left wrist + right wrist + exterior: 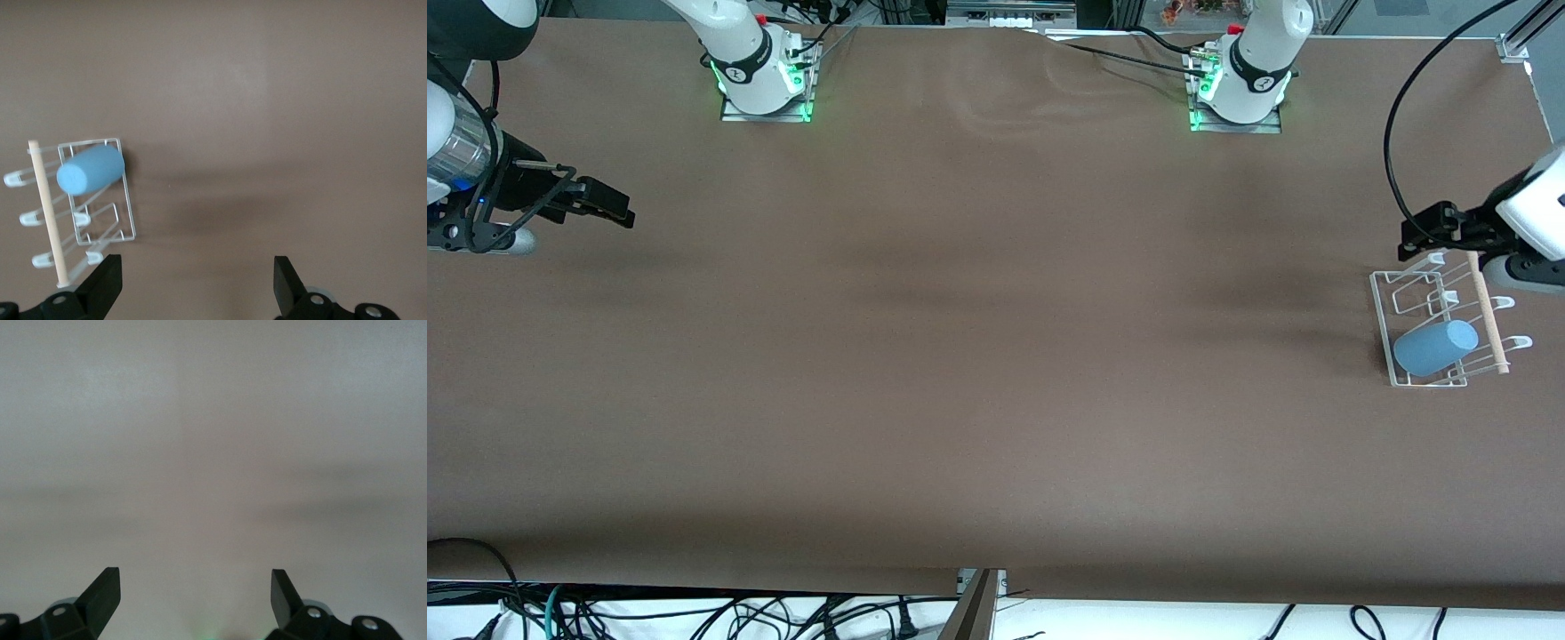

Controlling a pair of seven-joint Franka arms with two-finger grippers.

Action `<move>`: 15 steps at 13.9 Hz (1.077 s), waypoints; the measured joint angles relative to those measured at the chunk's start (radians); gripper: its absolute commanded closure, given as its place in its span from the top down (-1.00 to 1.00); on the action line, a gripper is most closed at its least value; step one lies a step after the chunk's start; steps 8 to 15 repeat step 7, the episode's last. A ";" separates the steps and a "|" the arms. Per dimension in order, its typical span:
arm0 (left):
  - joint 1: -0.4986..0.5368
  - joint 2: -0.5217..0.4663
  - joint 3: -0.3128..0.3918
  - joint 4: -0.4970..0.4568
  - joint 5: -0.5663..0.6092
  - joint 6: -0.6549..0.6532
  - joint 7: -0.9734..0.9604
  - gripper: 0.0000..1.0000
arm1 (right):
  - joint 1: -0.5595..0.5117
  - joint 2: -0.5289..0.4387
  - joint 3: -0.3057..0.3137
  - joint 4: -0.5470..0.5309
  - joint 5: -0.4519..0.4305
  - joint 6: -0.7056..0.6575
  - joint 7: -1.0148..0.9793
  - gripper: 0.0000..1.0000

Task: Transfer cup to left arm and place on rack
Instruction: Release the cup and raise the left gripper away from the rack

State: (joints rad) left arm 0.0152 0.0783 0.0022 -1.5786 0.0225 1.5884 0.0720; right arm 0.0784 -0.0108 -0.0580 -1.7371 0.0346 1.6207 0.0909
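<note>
We see the brown table (978, 356) bare across its middle, wide room between the arms; no writing legible anywhere. Left arm (1534, 209) sits at its own end of the table, the left gripper (1427, 233) above the rack's edge nearest the bases, fingers spread wide, holding nothing. Right gripper (609, 207) hangs over the table at the right arm's end, also wide, empty. The rack (1387, 324) stands near the table edge; the cup (1436, 347) sits upside down on one of its pegs.

both arms run past the front view's edges.
</note>
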 measured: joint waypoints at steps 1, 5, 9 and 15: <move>-0.002 -0.015 0.001 -0.027 0.000 0.007 -0.040 1.00 | 0.000 0.000 0.000 0.000 0.000 0.000 0.000 0.99; -0.004 -0.031 0.001 -0.060 0.000 0.024 -0.104 1.00 | 0.000 0.000 0.000 0.000 0.000 0.000 0.000 0.99; -0.004 -0.032 0.001 -0.063 0.000 0.026 -0.106 1.00 | 0.000 0.000 0.000 0.000 0.000 -0.001 0.000 0.99; -0.004 -0.032 0.001 -0.063 0.000 0.026 -0.106 1.00 | 0.000 0.000 0.000 0.000 0.000 -0.001 0.000 0.99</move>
